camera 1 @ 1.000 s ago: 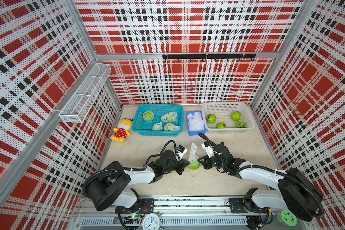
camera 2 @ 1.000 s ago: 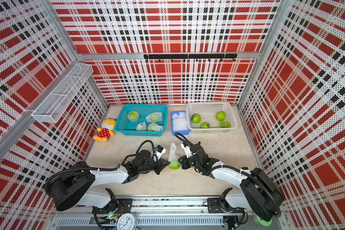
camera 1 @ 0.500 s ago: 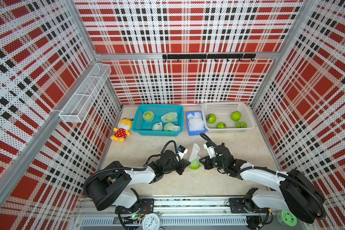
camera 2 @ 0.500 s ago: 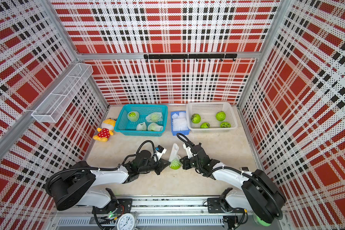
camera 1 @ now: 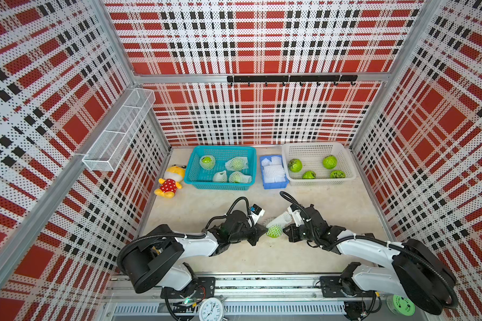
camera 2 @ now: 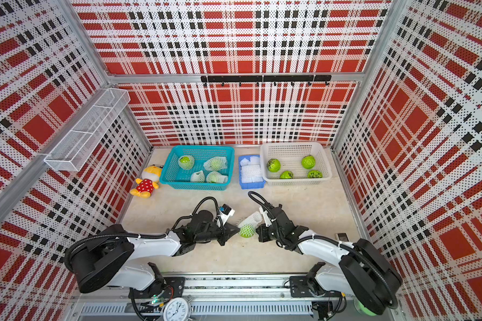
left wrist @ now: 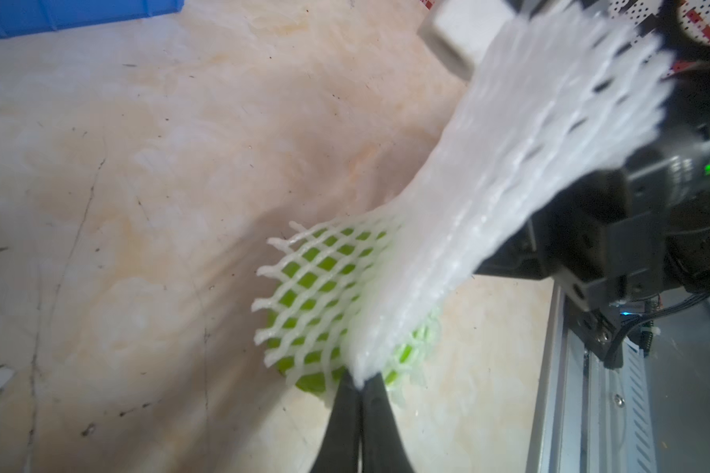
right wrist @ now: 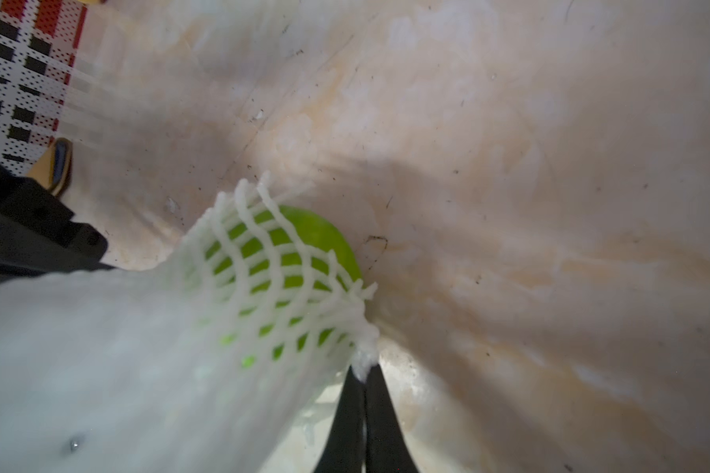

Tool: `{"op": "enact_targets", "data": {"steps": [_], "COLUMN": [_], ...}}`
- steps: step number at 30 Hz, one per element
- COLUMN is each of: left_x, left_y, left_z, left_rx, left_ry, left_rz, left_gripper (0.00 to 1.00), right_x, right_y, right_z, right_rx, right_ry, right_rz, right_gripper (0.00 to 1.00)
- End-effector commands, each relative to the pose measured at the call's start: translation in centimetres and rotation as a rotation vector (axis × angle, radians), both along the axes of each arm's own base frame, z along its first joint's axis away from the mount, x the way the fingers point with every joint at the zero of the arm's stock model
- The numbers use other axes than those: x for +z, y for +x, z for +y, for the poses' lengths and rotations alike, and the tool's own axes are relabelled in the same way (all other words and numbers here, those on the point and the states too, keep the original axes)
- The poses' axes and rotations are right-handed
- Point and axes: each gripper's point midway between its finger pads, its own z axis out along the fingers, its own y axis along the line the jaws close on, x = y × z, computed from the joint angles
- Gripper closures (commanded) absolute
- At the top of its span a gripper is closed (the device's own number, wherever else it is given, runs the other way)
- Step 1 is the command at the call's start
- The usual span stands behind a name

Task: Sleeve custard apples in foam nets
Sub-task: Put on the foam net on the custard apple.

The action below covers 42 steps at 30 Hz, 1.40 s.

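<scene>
Only the clock bears numerals, its dial digits barely legible.

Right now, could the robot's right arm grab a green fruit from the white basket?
Probably not yet. The right gripper is shut on the foam net over a custard apple. The way to the white basket looks free, so it must just let go first.

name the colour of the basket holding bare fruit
White plastic lattice basket, best in a top view.

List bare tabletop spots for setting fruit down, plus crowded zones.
Free: table strip between teal basket and left arm; patch between white basket and right arm. Crowded: centre, where left gripper and right gripper pinch foam net over custard apple; back edge, baskets flanking the blue tray.
</scene>
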Motion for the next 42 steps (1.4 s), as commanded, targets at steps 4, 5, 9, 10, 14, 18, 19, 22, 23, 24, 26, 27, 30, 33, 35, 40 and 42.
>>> {"op": "enact_targets", "data": {"steps": [4,5,9,10,14,18,19,22,23,24,26,27,30,33,35,40,42], "left_x": [-0.8,-0.8,-1.1,-1.1,-2.0,-3.0,-3.1,-3.5,-3.8,-3.9,-4.1,-4.1,-3.8,-3.8,-4.0,-5.2,-5.5], "left_y": [0.6,0.7,0.7,0.7,0.7,0.7,0.7,1.1,1.1,1.2,1.2,1.0,0.6,0.4,0.3,0.4,0.5], "left_z": [0.1,0.1,-0.1,-0.2,0.1,0.7,0.9,1.2,1.3,1.2,1.1,0.9,0.7,0.9,1.0,1.7,1.8], "left_rx": [0.013,0.012,0.001,-0.003,-0.005,0.011,0.018,0.038,0.038,0.041,0.035,0.026,0.017,0.017,0.020,0.044,0.049], "left_ry": [0.024,0.023,0.022,0.021,0.027,0.029,0.031,0.034,0.036,0.036,0.036,0.034,0.033,0.042,0.049,0.083,0.088], "left_rz": [0.020,0.023,0.037,0.040,0.083,0.134,0.137,0.157,0.167,0.174,0.186,0.189,0.183,0.180,0.185,0.208,0.220], "left_gripper": [1.00,1.00,1.00,1.00,1.00,1.00,1.00,1.00,1.00,1.00,1.00,1.00,1.00,1.00,1.00,1.00,1.00], "right_x": [-0.1,-0.2,-0.2,-0.2,-0.3,-0.4,-0.4,-0.9,-1.0,-1.2,-1.4,-1.4,-1.1,-0.8,-0.8,-0.9,-1.1], "right_y": [1.4,1.5,1.8,1.7,1.6,1.1,0.9,0.7,0.7,0.7,0.6,0.6,0.1,-0.3,-0.5,-0.5,-0.4], "right_z": [0.9,1.1,1.4,1.4,1.4,1.2,1.2,1.0,1.1,1.1,1.4,1.5,2.1,2.7,2.7,2.2,2.1], "right_rx": [0.006,0.010,0.019,0.020,0.022,0.027,0.029,0.033,0.035,0.038,0.046,0.049,0.073,0.096,0.096,0.073,0.073], "right_ry": [-0.005,-0.008,-0.013,-0.013,-0.011,-0.012,-0.012,-0.023,-0.025,-0.024,-0.024,-0.024,-0.025,-0.027,-0.036,-0.043,-0.055], "right_rz": [-0.024,-0.023,-0.022,-0.020,-0.017,-0.012,-0.011,-0.002,0.002,0.005,0.009,0.012,0.007,-0.006,-0.007,-0.018,-0.020], "right_gripper": [1.00,1.00,1.00,1.00,1.00,1.00,1.00,1.00,1.00,1.00,1.00,1.00,1.00,1.00,1.00,1.00,1.00]}}
